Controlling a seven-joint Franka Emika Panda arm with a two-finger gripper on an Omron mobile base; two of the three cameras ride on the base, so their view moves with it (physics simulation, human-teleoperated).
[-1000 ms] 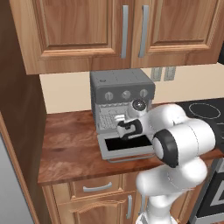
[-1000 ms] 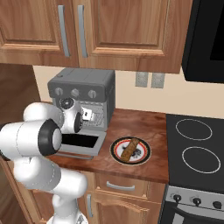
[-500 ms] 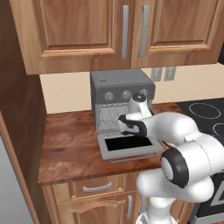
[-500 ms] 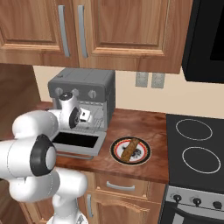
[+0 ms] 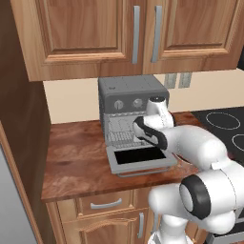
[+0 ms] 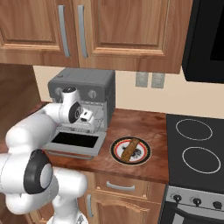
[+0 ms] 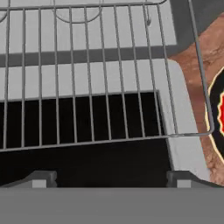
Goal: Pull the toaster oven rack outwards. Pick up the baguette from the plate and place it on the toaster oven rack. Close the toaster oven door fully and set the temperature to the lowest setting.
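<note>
Tool (image 7: 111, 177) spread wide and empty, clear of the front bar of the toaster oven rack (image 7: 87, 74), which is already drawn out over the dropped toaster oven door (image 5: 140, 159). Baguette (image 6: 130, 148) waits on its plate (image 6: 144, 156) near the counter's front edge.

Even, bright rendered light, soft shadows, no glare; base views low-res, hand view sharp

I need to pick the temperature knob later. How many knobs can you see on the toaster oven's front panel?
3, side by side on the toaster oven panel: left knob, middle knob, right knob.
</note>
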